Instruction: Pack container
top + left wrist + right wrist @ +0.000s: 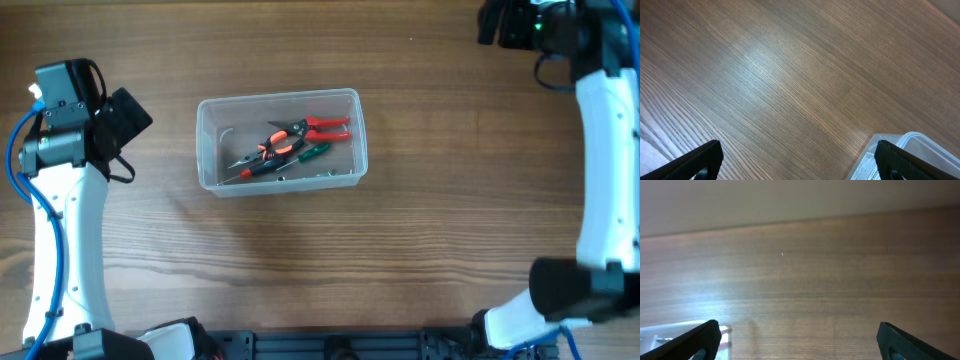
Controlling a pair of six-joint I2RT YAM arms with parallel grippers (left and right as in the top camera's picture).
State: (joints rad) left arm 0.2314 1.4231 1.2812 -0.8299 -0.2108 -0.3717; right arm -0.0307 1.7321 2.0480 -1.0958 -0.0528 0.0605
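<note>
The clear plastic container (209, 145) stands near the table's middle in the overhead view. Inside it lie red-handled pliers (322, 127), an orange-and-black tool (268, 151) and a green-handled screwdriver (312, 152). My left gripper (125, 118) is at the left, apart from the container, open and empty; in the left wrist view (797, 161) its fingers are spread wide, with a corner of the container (920, 145) at the lower right. My right gripper (505, 22) is at the far right corner, open and empty; in its wrist view (799, 340) the container's edge (670, 330) shows at the lower left.
The wooden table (450, 200) surrounds the container. The white arm links (605, 150) stand along the right side and the left arm (65, 250) along the left side.
</note>
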